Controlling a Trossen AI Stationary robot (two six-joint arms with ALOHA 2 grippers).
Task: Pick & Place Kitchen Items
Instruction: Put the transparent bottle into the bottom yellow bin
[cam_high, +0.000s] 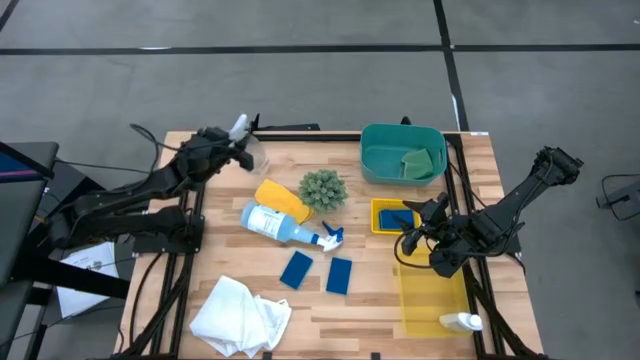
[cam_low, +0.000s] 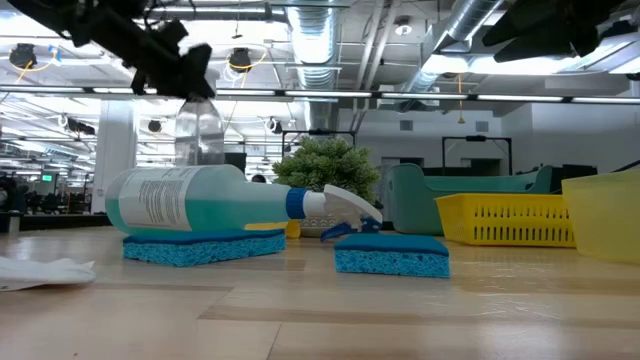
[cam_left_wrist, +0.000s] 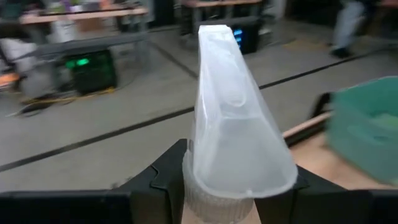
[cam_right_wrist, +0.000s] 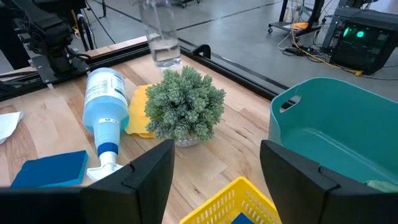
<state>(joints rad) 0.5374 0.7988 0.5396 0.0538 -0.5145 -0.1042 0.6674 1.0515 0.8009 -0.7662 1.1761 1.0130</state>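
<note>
My left gripper (cam_high: 243, 146) is at the table's far left, shut on a clear bottle (cam_left_wrist: 233, 124); the bottle (cam_low: 200, 128) is off the table. The clear spray bottle (cam_high: 283, 225) with a blue trigger lies on its side mid-table. Near it are a yellow sponge (cam_high: 279, 196) and two blue sponges (cam_high: 296, 269) (cam_high: 339, 275), all flat on the wood. A white cloth (cam_high: 240, 315) lies crumpled at the near left. My right gripper (cam_right_wrist: 214, 180) stands open over the right side, holding nothing. My left gripper pinches the bottle between its two fingers (cam_left_wrist: 163, 180) at its ringed neck (cam_left_wrist: 211, 198). The bottle hangs down below the fingers, its white spray head on top. It is lifted clear of the table.
A spiky green plant ball (cam_high: 322, 190) stands mid-table. A teal bin (cam_high: 385, 150) at the far right holds a green sponge (cam_high: 418, 162). A small yellow basket (cam_high: 378, 226) holds a blue sponge; a clear yellow bin (cam_high: 432, 295) stands at the near right.
</note>
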